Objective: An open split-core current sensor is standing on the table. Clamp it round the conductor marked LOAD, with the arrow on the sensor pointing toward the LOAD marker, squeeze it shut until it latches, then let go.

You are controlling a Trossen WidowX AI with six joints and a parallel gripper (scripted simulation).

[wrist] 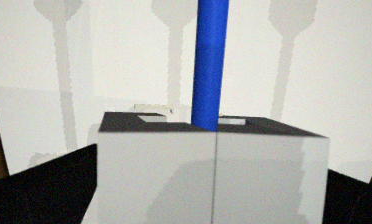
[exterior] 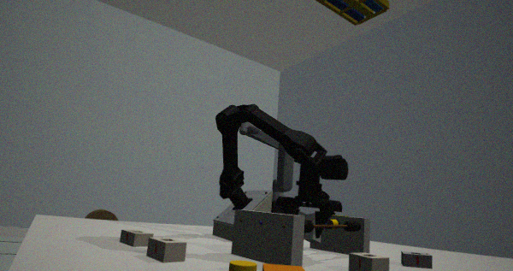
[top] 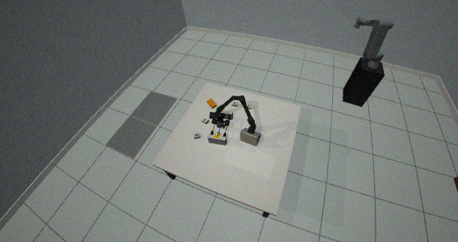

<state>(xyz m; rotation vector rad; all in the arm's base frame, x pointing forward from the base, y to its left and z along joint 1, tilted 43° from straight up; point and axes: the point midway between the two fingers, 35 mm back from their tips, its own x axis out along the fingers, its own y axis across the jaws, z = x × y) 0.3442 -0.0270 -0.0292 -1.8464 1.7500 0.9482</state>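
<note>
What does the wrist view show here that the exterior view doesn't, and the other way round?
Only the wrist view shows the blue conductor passing through the grey sensor, whose halves meet at a thin seam. Only the exterior view shows the whole arm, the grey support blocks and small blocks on the table. Both show the gripper clamped at the conductors.
</note>
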